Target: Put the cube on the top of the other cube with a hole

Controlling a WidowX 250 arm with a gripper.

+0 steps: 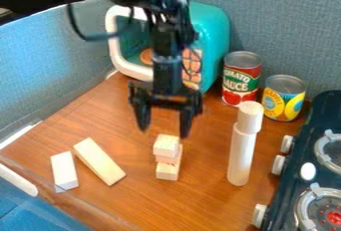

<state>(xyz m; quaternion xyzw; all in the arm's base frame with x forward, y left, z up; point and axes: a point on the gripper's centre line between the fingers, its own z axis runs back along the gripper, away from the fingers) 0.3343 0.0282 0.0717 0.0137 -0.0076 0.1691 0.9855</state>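
My claw (164, 131) hangs, fingers apart, above the top cube (166, 145), which caps a short stack toward the front edge of the counter (193, 202). It looks placed, so I should rise straight up, brushing neither side; the uneven stack could topple. The squared blocks look like pale, smooth wood; I can't make out a hole.

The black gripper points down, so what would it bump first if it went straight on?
Probably the little stack of wooden blocks: it shows just below the open gripper. Depth is hard to judge, so the gripper might miss it and meet the table.
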